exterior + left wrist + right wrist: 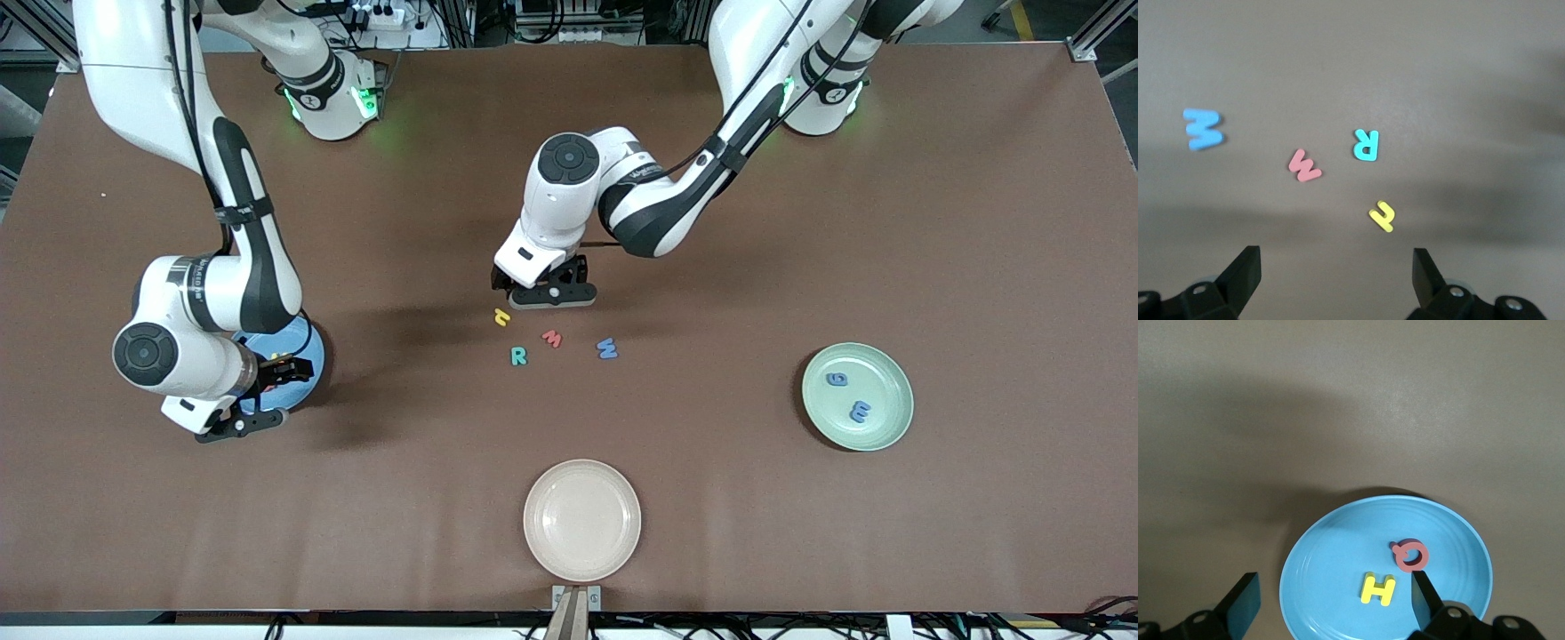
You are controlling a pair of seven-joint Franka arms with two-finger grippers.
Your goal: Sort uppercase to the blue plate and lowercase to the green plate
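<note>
Hovering my left gripper (1338, 273), fully open and empty, over the yellow hooked letter (502, 316); right gripper (1331, 600), open and empty, hangs over the blue plate (1331, 567) holding yellow H (1378, 589) and red-pink Q (1411, 556).

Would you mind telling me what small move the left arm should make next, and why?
Probably lower the open left hand onto the yellow hooked letter: it lies on the table just below that hand, nearest of the four loose letters, and belongs on the green plate. The right hand hovers open over the blue plate.
</note>
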